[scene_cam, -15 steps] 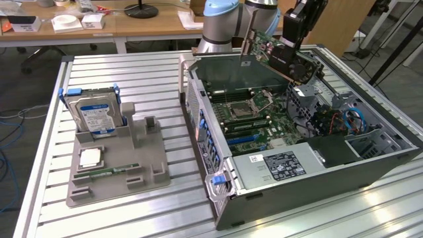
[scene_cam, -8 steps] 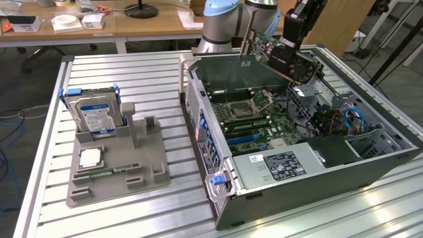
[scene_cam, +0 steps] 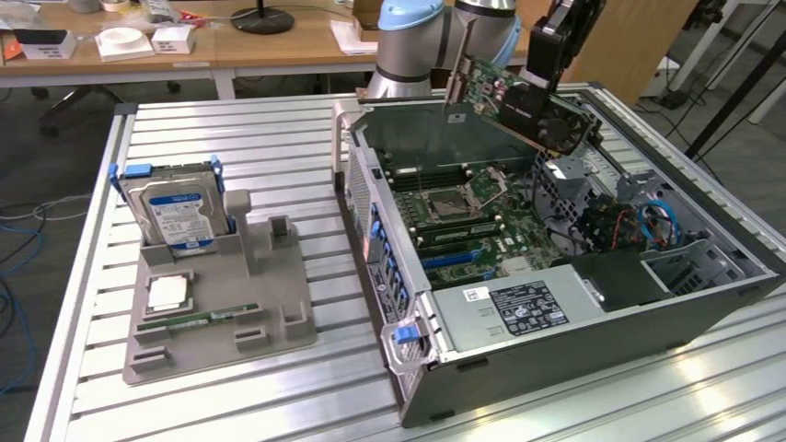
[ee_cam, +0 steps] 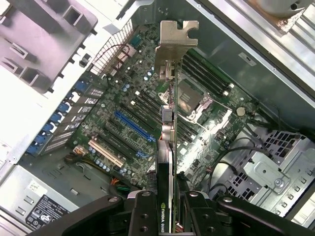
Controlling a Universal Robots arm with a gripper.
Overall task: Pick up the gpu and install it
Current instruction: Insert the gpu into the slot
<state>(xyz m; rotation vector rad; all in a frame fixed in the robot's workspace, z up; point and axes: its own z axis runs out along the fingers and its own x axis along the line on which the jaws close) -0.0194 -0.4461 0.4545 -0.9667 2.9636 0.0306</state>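
The pincer point(ee_cam: 167, 209) is partly closed and clamps the gpu point(ee_cam: 168, 123). The card sits edge-on between the fingers point(ee_cam: 142, 216), with its silver bracket point(ee_cam: 174, 42) at the end farthest from the pincer. Pincer and card hang above the open case point(scene_cam: 639, 308). The motherboard point(ee_cam: 123, 123) lies below the pincer, apart from the card. The tray point(scene_cam: 215, 304) on the desk point(scene_cam: 246, 129) is well apart from the pincer.

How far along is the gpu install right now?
Done: the gpu is picked up, clamped edge-on in the gripper. In hand: it hangs over the open computer case, above the motherboard. Left: seating it; the card is clear of the blue slot and not yet in any slot.
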